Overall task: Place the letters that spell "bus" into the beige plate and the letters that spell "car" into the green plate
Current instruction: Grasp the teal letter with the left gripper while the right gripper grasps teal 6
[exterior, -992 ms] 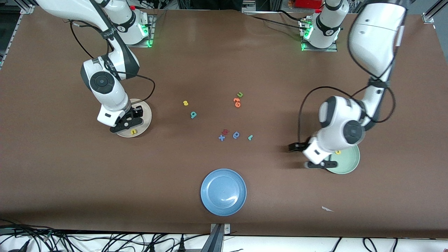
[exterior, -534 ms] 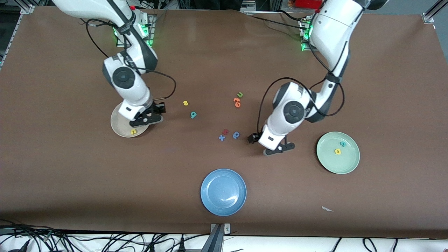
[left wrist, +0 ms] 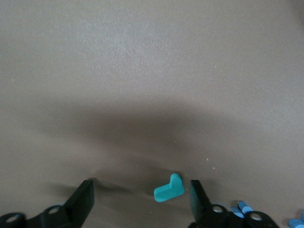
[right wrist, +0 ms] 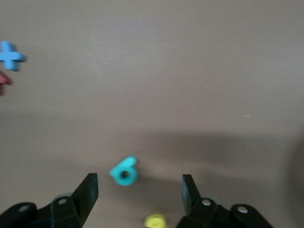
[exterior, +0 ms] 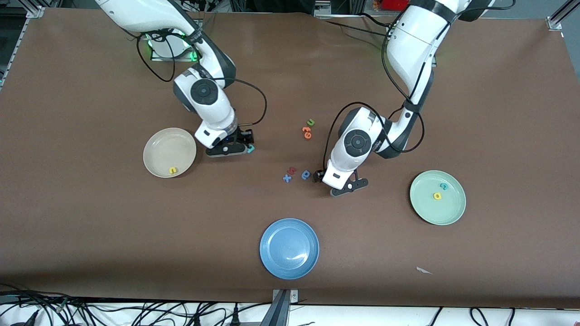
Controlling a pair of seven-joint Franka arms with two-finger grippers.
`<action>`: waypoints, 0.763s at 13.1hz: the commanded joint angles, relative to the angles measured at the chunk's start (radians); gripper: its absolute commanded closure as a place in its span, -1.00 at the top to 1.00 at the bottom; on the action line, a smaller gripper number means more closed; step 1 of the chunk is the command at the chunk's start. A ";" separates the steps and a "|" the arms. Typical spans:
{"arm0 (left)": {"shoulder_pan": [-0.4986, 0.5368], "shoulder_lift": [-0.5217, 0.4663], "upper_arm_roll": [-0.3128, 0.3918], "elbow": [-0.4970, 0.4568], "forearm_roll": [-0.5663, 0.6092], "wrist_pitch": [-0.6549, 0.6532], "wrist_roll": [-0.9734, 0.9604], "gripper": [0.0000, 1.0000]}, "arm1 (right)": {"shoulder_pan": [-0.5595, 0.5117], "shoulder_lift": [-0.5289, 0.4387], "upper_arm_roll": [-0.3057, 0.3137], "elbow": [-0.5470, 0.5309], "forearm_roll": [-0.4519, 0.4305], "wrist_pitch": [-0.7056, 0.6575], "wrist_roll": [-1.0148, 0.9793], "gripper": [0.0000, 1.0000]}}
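Observation:
The beige plate (exterior: 163, 147) holds a yellow "u" (exterior: 172, 170). On the green plate (exterior: 442, 213) lie a teal "c" (exterior: 443, 185) and a yellow "a" (exterior: 437, 195). My right gripper (exterior: 239, 144) (right wrist: 140, 190) is open, low over the teal "b" (exterior: 250, 148) (right wrist: 125, 172), which lies just ahead of its fingers. The yellow "s" (right wrist: 155, 221) is under that hand and hidden in the front view. My left gripper (exterior: 327, 180) (left wrist: 141, 199) is open around the teal "r" (left wrist: 169, 188), which rests on the table close to one finger (left wrist: 199, 199), untouched.
A blue plate (exterior: 267, 235) sits nearest the front camera. Between the two grippers lie a blue "x" (exterior: 287, 178), a dark red letter (exterior: 292, 170), a blue round-bowled letter (exterior: 306, 174), orange letters (exterior: 307, 132) and a green "u" (exterior: 311, 122). A white scrap (exterior: 423, 270) lies near the front edge.
The right arm swung from the beige plate to over the "b", its jaws widening. The left arm left the green plate and came down around the "r".

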 commanded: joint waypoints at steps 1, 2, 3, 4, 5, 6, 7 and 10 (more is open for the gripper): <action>-0.034 0.010 0.015 0.023 0.026 -0.005 -0.051 0.49 | 0.027 0.054 -0.008 0.040 -0.001 0.039 0.052 0.60; -0.039 0.011 0.015 0.023 0.026 -0.007 -0.060 0.42 | 0.032 0.065 -0.008 0.040 -0.001 0.053 0.052 0.60; -0.039 0.011 0.017 0.023 0.026 -0.007 -0.061 0.35 | 0.036 0.072 -0.009 0.040 -0.003 0.053 0.052 0.60; -0.040 0.014 0.020 0.024 0.026 -0.007 -0.062 0.27 | 0.039 0.080 -0.009 0.040 -0.011 0.061 0.054 0.60; -0.043 0.019 0.023 0.042 0.028 -0.015 -0.062 0.20 | 0.039 0.088 -0.012 0.038 -0.018 0.070 0.054 0.60; -0.048 0.031 0.027 0.053 0.028 -0.016 -0.065 0.14 | 0.042 0.097 -0.015 0.038 -0.026 0.075 0.054 0.60; -0.057 0.033 0.041 0.055 0.028 -0.016 -0.064 0.12 | 0.049 0.105 -0.020 0.038 -0.034 0.075 0.054 0.60; -0.066 0.033 0.061 0.058 0.028 -0.015 -0.064 0.07 | 0.055 0.120 -0.032 0.029 -0.058 0.088 0.054 0.60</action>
